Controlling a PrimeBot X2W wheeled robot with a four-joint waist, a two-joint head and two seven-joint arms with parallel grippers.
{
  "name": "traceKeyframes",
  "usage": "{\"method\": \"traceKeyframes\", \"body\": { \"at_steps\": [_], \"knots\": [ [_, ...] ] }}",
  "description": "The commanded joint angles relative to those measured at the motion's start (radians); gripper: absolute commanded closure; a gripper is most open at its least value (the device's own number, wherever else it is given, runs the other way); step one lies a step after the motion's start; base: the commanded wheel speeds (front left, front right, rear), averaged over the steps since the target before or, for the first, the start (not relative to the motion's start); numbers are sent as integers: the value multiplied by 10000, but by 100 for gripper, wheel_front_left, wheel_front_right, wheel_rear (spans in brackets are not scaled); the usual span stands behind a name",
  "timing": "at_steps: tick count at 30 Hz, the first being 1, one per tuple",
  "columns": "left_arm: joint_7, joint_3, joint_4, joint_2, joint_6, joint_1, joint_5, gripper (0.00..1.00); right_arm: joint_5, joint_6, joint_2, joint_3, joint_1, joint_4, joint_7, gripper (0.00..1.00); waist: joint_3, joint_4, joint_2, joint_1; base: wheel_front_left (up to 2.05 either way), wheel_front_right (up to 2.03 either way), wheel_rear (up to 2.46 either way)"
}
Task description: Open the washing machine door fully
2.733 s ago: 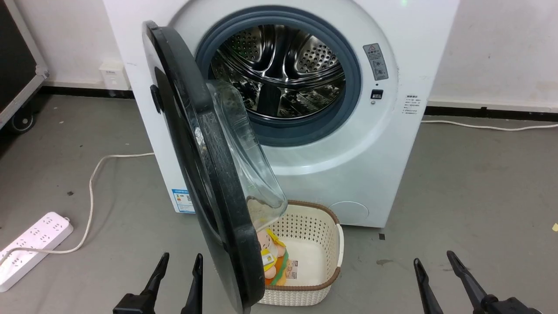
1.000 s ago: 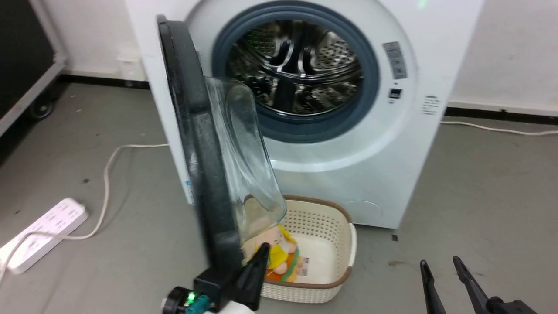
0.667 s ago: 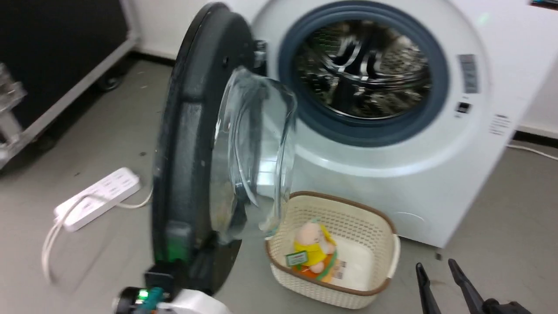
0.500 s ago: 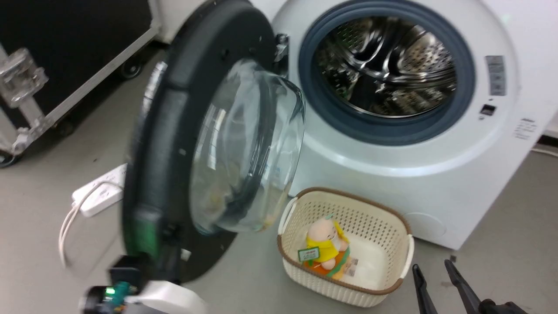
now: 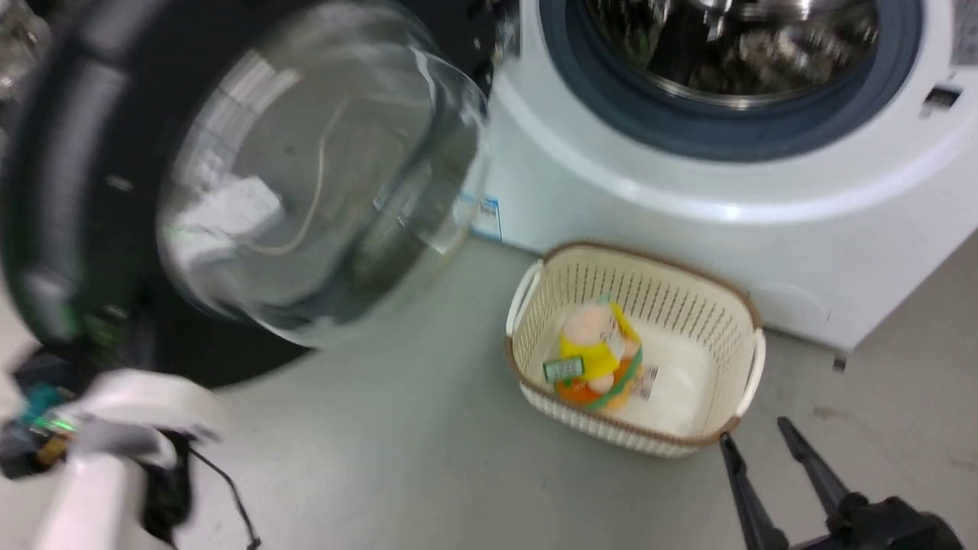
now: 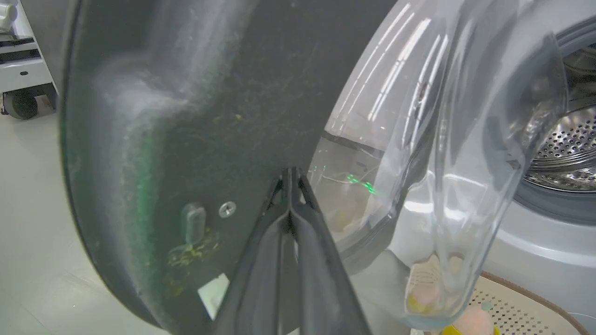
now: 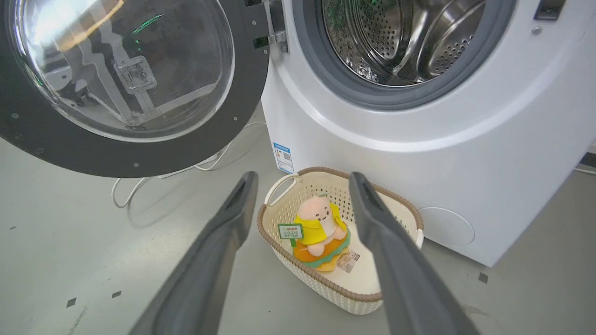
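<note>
The left claw point(image 6: 289, 176) is pinched shut on nothing — its tips press the washing machine door point(image 6: 186, 116), swung out wide beside the drum point(image 7: 396, 37), likely to push it wider. The right claw point(image 7: 302, 179) is open and empty.

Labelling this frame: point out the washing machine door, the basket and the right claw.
washing machine door point(image 7: 249, 93), right wrist view, black rim
basket point(image 7: 321, 288), right wrist view, front wall
right claw point(image 7: 303, 174), right wrist view, between fingertips

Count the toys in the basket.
1. A plush toy in yellow sits on the floor of the basket, toward the door side. The near wall could hide something small.
</note>
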Motion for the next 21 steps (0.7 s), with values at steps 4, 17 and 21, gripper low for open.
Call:
{"method": "traceKeyframes", "body": {
  "at_steps": [4, 17, 21],
  "knots": [
    [-202, 626, 908, 535, -68, -988, -343, 100, -25, 8, -350, -115, -225, -88, -45, 0, 956, -132, 0, -3, 0, 0, 0],
    [-593, 1279, 3670, 1440, -756, -2712, -530, 100, 64, 8, -711, -333, -614, -164, -45, 0, 1468, -301, 0, -3, 0, 0, 0],
    [-623, 1033, 3274, 1211, -954, -2450, -43, 100, 86, 8, -531, -409, -609, -86, -45, 0, 968, -285, 0, -3, 0, 0, 0]
  ]
}}
